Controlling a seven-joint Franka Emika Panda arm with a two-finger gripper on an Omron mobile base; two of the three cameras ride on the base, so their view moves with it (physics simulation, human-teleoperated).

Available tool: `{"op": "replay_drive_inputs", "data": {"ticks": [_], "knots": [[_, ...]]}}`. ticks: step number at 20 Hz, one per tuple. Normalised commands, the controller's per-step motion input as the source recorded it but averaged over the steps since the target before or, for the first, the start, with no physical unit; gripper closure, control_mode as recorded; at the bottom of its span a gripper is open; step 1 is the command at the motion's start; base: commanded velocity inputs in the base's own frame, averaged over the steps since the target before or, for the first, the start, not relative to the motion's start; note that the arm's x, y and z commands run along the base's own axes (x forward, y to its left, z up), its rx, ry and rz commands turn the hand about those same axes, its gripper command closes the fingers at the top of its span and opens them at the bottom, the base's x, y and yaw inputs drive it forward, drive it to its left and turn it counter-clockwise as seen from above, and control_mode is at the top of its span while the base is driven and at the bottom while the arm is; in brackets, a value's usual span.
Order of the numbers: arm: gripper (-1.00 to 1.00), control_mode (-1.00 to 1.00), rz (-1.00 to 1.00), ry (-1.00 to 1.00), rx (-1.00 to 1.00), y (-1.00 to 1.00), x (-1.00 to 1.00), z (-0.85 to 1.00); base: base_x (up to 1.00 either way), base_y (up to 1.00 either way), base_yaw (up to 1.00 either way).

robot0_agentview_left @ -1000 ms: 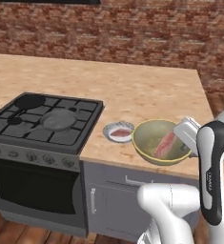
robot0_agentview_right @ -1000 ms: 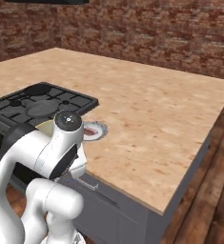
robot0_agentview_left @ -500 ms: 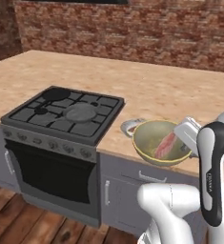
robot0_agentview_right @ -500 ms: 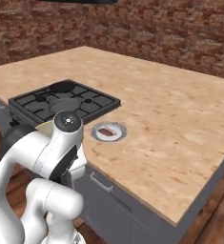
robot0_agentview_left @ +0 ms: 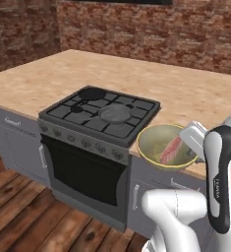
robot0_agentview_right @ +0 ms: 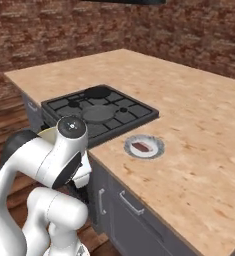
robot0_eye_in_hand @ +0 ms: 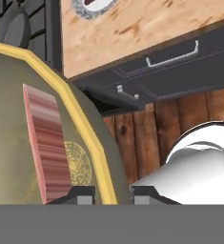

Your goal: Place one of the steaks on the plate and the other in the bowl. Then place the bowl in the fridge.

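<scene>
Tool [robot0_eye_in_hand: 112,193]: closed on the rim of the bowl; in the hand view its two dark tips stand either side of the yellowish rim at 6 o'clock.
Bowl [robot0_agentview_left: 167,146]: olive-tan, held off the table in front of the table's edge, just right of the stove in the left base view; in the hand view it takes up the 9 o'clock side.
Steak in bowl [robot0_agentview_left: 171,150]: pinkish-red slab with pale streaks, lying against the inner wall, running from about 1 o'clock to 7 o'clock in the left base view; in the hand view it is a long striped strip inside the rim.
Stove [robot0_agentview_left: 102,111]: black gas hob with dark grates set into the table, oven door below, at 9 o'clock of the bowl in the left base view.
Plate [robot0_agentview_right: 144,147]: small, round, speckled rim, on the table near its front edge, just beside the stove's right corner in the right base view.
Steak on plate [robot0_agentview_right: 141,146]: small dark-red piece lying at the plate's middle.
Table [robot0_agentview_right: 199,130]: pale wood-grain top, grey drawers with silver handles beneath.
Floor [robot0_agentview_left: 18,211]: brown wooden planks.
Wall [robot0_agentview_left: 151,29]: red brick, behind the table at 12 o'clock.
</scene>
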Motion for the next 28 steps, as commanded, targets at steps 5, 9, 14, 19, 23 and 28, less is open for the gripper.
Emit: {"op": "replay_drive_inputs", "data": {"ticks": [5, 9, 14, 19, 23, 28], "knots": [[1.00, 1.00, 0.00, 0.00, 0.00, 0.00, 0.00, 0.00, 0.00, 0.49, 0.34], [1.00, 1.00, 0.00, 0.00, 0.00, 0.00, 0.00, 0.00, 0.01, 0.41, 0.38], [1.00, 1.00, 0.00, 0.00, 0.00, 0.00, 0.00, 0.00, 0.05, 0.36, 0.39], [1.00, 1.00, 0.00, 0.00, 0.00, 0.00, 0.00, 0.00, 0.00, 0.21, 0.32], [1.00, 1.00, 0.00, 0.00, 0.00, 0.00, 0.00, 0.00, 0.06, 0.19, 0.28], [1.00, 1.00, 0.00, 0.00, 0.00, 0.00, 0.00, 0.00, 0.12, 0.16, 0.19]]}}
